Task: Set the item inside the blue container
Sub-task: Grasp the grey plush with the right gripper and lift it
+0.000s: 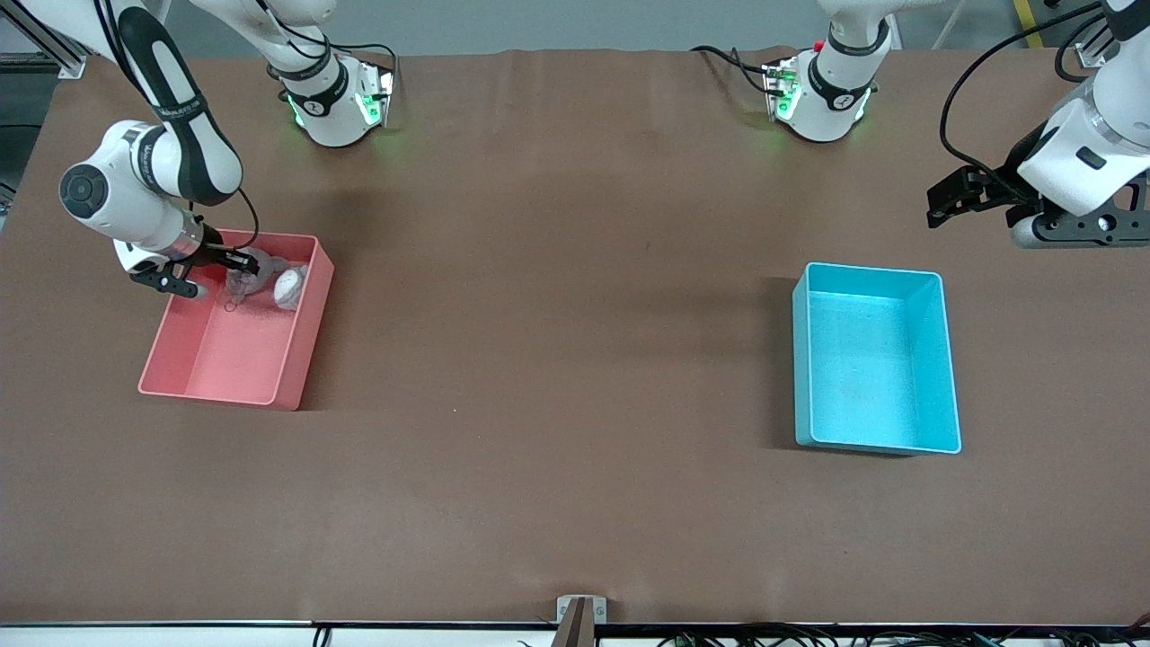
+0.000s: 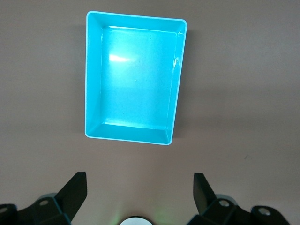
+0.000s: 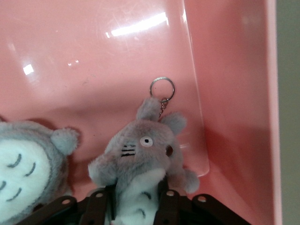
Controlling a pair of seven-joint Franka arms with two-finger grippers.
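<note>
Right gripper (image 3: 136,199) jaws pinch grey plush toy (image 3: 140,154) inside pink bin (image 1: 296,346); left gripper (image 2: 139,190) waits open above blue container (image 2: 174,79). Low grip: toy may slip on lift, or keyring (image 3: 162,87) may snag.

the blue container (image 1: 940,359) looks like smooth moulded plastic, its floor glossy enough to throw back a bright patch of light in the left wrist view. the pink bin (image 1: 308,332) has the same smooth plastic look, with shiny streaks of reflected light on its floor in the right wrist view. the grey plush toy (image 3: 140,159) is soft, fuzzy cloth with a paler belly, and carries a thin shiny metal key ring (image 3: 162,87) on a short chain. a 2nd plush toy (image 3: 28,164) beside it has the same fuzzy pile. the table (image 1: 557,359) is covered in a matt brown sheet, faintly creased. the arm shells are glossy white plastic with matt black fingers.
</note>
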